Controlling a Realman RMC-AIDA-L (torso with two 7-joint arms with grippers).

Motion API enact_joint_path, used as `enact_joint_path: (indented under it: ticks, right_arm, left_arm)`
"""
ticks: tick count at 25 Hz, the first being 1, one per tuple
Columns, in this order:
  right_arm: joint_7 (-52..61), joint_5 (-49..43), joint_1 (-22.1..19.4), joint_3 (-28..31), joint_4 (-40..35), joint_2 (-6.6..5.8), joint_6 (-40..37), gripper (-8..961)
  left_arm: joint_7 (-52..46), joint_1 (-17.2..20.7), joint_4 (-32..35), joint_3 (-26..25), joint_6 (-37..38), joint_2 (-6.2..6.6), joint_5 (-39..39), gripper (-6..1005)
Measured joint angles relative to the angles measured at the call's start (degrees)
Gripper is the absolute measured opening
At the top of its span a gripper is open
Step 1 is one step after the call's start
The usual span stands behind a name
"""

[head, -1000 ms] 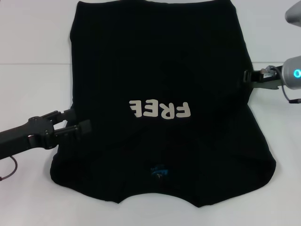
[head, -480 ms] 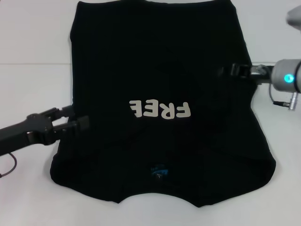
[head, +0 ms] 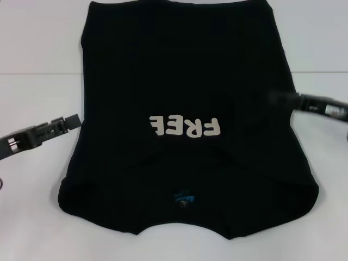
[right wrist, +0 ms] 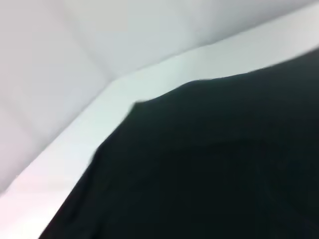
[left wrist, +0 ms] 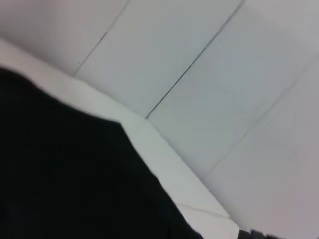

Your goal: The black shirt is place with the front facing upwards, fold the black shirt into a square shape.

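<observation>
Beside black shirt edges, white table

black shirt: far hem cut off by the top edge of the head view, sleeves not visible, back face hidden against the table
right gripper: tip smeared by motion blur over the shirt's right edge, finger gap unreadable; arm runs out of the picture's right edge
left gripper: edge-on at the shirt's left edge, finger gap unreadable, arm cut by the left edge
both wrist views: own fingers not shown, only soft-focus black cloth and pale background
</observation>
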Motion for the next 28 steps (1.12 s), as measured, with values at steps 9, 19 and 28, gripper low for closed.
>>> enact_joint_path:
  ticks: [9, 19, 28]
  right_arm:
    - [-31.44, -0.50, -7.75, -0.55, -0.07, 1.31, -16.53, 922]
    - [-44.17, -0.50, -10.83, -0.91, 3.91, 3.14, -20.39, 945]
    - [-44.39, -0.46, -10.91, -0.88, 4.67, 3.19, -20.44, 945]
  left_arm:
    - [-20.68, -1.53, 2.60, -0.23, 6.82, 4.38, 12.66, 905]
    - [-28.04, -2.93, 7.14, 0.80, 4.09, 4.27, 26.48, 907]
    - [-28.44, -4.64, 8.02, 7.45, -3.50, 2.90, 27.81, 906]
